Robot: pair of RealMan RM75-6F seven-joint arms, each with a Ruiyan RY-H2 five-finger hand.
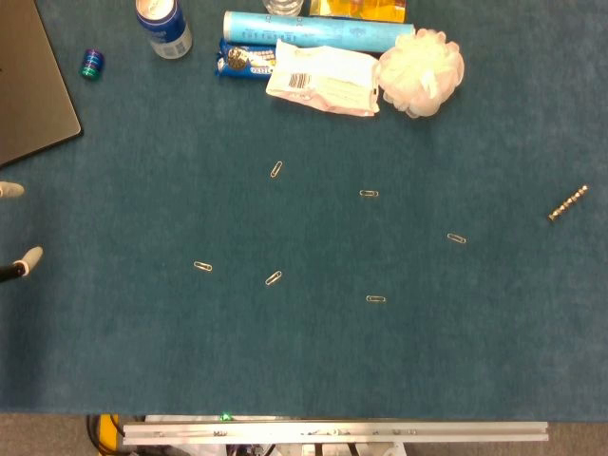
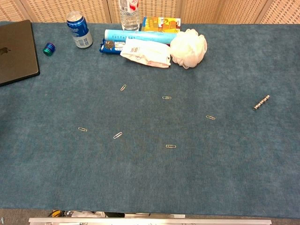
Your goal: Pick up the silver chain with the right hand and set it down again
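Note:
The silver chain [image 1: 567, 203] lies in a short straight line on the blue cloth near the table's right edge, nothing touching it; the chest view also shows the chain [image 2: 261, 102] at the far right. Of my left hand [image 1: 28, 258] only two pale fingertips [image 1: 9, 189] show at the left edge of the head view, spread apart with nothing between them, far from the chain. My right hand appears in neither view.
Several paper clips [image 1: 274, 277] are scattered mid-table. Along the back stand a soda can [image 1: 163, 27], a blue tube [image 1: 313, 30], a white packet [image 1: 321, 78] and a white bath pouf [image 1: 421, 72]. A dark laptop [image 1: 28, 85] lies at the back left.

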